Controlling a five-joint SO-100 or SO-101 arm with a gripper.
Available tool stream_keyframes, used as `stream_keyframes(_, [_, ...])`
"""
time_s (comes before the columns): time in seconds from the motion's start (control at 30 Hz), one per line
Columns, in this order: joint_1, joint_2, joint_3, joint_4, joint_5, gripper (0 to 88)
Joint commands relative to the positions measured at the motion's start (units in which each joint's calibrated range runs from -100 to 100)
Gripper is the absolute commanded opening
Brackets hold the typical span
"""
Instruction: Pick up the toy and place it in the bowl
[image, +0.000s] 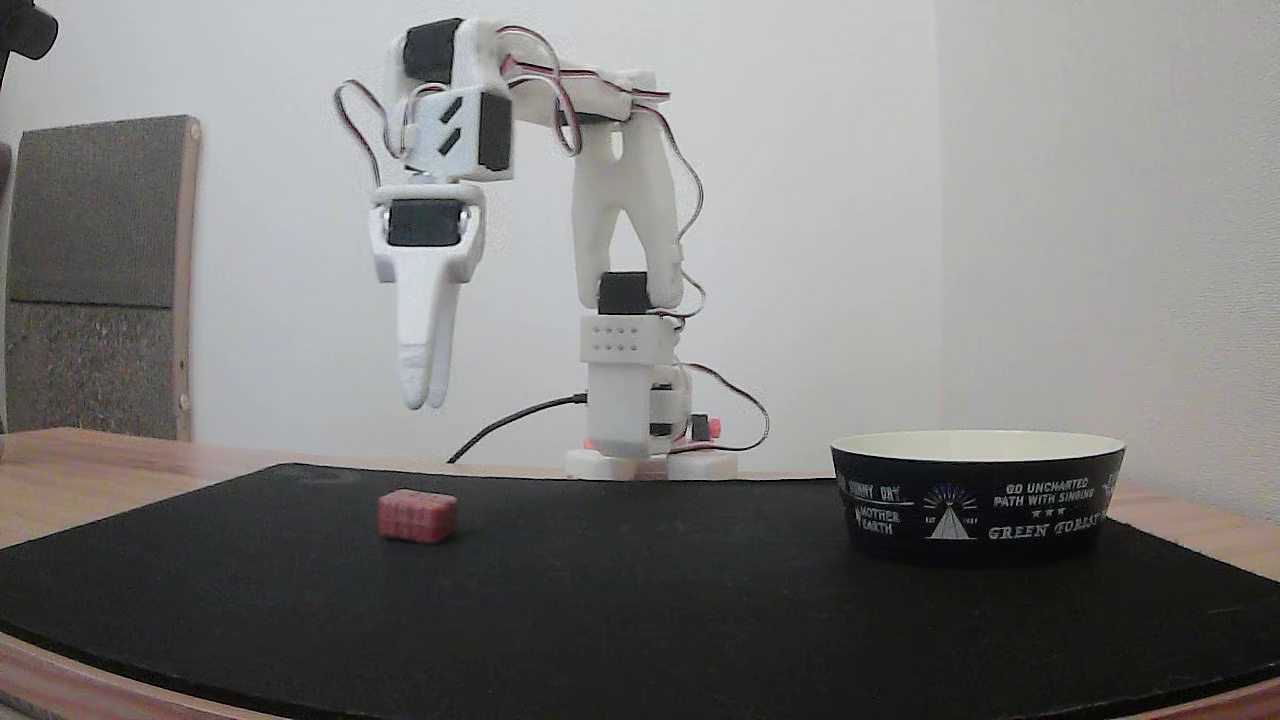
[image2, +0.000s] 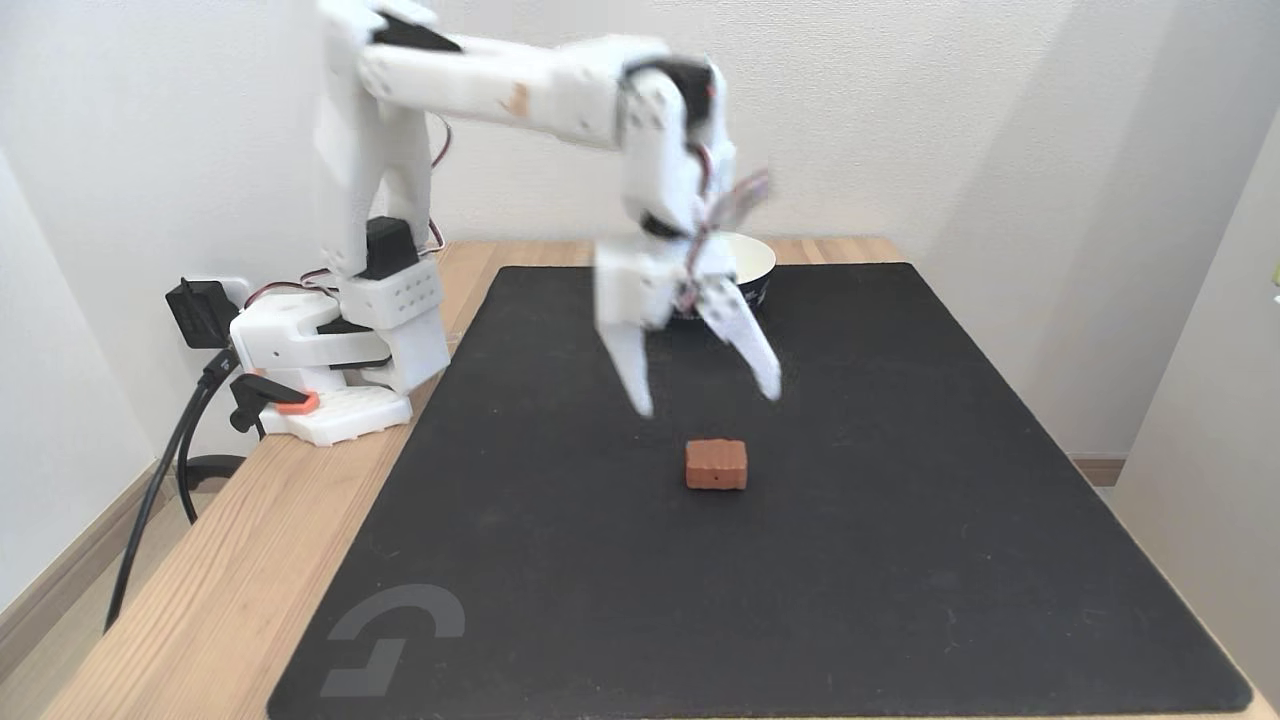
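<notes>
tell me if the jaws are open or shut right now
Open. In a fixed view the gripper hangs above the toy with its two fingertips spread well apart, wider than the toy, and nothing between them.

The table (image2: 230, 590) shows light wood with a visible straight grain and a low-sheen finish. The mat (image2: 900, 560) on it is black, matt and slightly fibrous, like felt or cloth-faced foam. The arm (image2: 500, 75) and the gripper (image2: 710, 398) are white plastic with a smooth, matt surface; the motor housings are black plastic. The toy (image: 417, 516) is matt red-pink with a faint grid texture. The bowl (image: 980, 500) is smooth, dark and semi-matt outside, cream inside. The chair back (image: 95, 270), far left, is coarse grey fabric edged in wood.
</notes>
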Motion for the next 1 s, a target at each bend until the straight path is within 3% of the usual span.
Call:
stream_keyframes(0.0, [0.21,7.07,-6.97,0.98,2.06,38.1])
stream_keyframes(0.3, [0.04,14.4,-16.61,0.47,3.89,38.1])
stream_keyframes(0.97, [0.46,18.41,-16.34,-2.32,3.47,37.6])
